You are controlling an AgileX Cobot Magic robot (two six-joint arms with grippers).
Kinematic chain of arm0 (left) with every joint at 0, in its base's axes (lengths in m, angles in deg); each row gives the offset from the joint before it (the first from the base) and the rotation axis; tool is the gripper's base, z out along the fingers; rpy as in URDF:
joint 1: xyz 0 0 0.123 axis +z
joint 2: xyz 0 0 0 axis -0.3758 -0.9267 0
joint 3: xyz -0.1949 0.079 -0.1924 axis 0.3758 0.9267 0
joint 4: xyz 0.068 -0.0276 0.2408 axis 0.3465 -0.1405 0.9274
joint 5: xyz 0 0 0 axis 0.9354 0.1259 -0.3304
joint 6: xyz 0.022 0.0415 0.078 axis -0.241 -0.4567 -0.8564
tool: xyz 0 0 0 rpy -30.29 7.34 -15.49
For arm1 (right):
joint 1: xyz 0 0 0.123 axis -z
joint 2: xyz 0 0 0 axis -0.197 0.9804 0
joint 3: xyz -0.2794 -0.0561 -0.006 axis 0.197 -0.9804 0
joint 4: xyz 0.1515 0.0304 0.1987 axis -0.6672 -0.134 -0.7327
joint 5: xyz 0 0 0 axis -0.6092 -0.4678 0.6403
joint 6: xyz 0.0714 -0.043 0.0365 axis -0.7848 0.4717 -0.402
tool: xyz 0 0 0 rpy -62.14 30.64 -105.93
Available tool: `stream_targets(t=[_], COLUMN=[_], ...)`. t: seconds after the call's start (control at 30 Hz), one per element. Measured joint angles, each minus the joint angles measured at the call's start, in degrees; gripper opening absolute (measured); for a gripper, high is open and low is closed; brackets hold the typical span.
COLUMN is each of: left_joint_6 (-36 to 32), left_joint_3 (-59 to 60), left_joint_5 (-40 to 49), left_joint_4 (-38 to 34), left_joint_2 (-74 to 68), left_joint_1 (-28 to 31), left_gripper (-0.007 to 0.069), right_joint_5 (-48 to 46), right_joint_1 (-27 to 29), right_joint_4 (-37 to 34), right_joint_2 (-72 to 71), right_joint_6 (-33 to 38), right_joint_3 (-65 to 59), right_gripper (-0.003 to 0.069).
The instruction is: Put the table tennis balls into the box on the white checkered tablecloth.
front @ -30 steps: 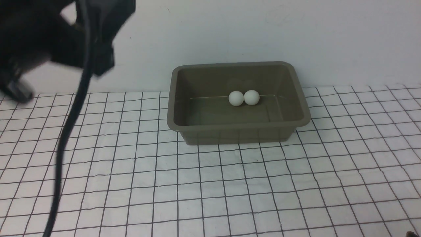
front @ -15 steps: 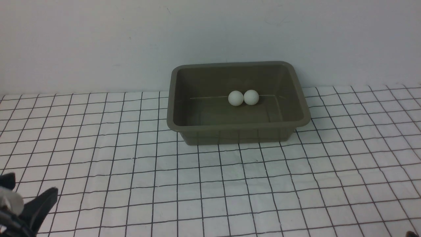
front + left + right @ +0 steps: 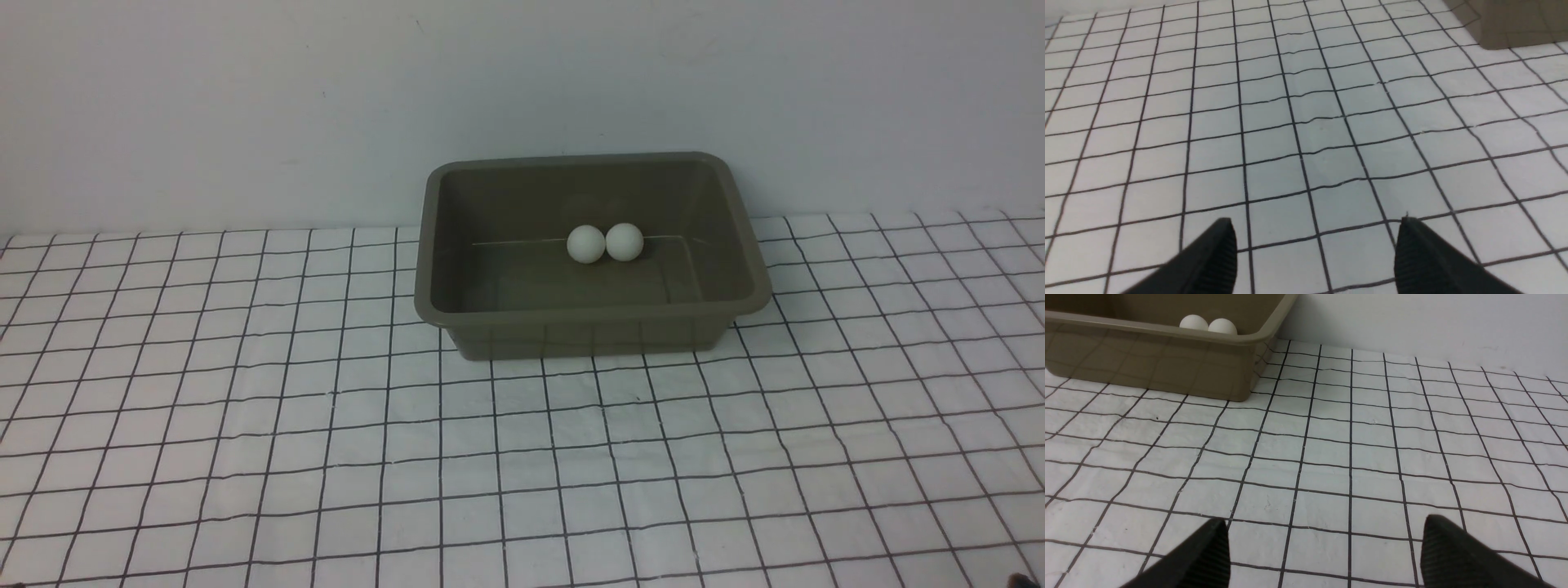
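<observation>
Table tennis balls (image 3: 586, 244) (image 3: 624, 242): we log both on the floor of the box (image 3: 457, 327), touching side by side against its far wall. The box stands on the white checkered tablecloth (image 3: 245, 408).

Left end effector (image 3: 1315, 222): fingers spread wide, nothing between them, over bare cloth. Only a corner of the box (image 3: 1515, 24) shows in its wrist view, well apart from it.

Right end effector (image 3: 1325, 520): also spread wide and empty, over cloth. Its wrist view shows the balls (image 3: 1193, 321) (image 3: 1222, 326) above the box rim (image 3: 1167, 332), well apart from the fingertips.
</observation>
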Motion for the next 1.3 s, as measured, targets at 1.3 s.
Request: stream_targets(t=[1.3], left_joint_6=[18.18], left_joint_3=[0.37], left_joint_5=[0.92], left_joint_4=[21.87], left_joint_2=[5.25], left_joint_1=[0.00], left_gripper=[0.0468], right_joint_5=[0.00], right_joint_1=[0.00], right_joint_4=[0.00], right_joint_2=[0.00], right_joint_6=[0.00], right_joint_3=[0.00], right_gripper=[0.0568])
